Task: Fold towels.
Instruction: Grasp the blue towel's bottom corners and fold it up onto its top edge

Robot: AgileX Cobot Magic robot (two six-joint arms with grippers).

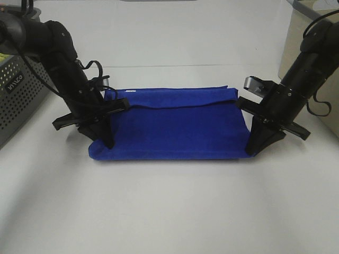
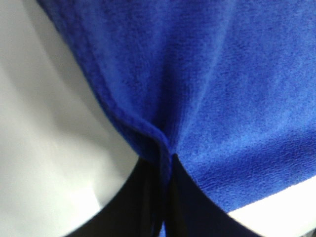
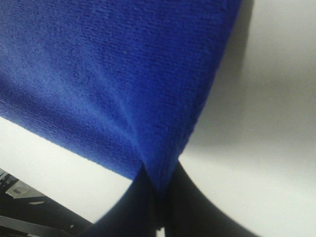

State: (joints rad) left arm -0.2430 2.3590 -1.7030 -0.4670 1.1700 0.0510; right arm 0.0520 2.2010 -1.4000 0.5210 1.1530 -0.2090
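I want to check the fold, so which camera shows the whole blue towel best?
The exterior high view: almost the whole towel shows there. Each wrist view shows only one pinched edge, up close.

Royal-blue microfibre towel (image 1: pixel 175 127) is recorded lying flat on the white desk (image 1: pixel 169 211), long side running left to right. It is doubled over: a slightly wavy flap edge crosses its far portion. Edges are stitched. A small white tag (image 1: pixel 128 91) is noted at the far left corner. The left end is pinched by the left claw (image 1: pixel 108 142) and the near right corner by the right claw (image 1: pixel 253 151), with creases drawn at both points.
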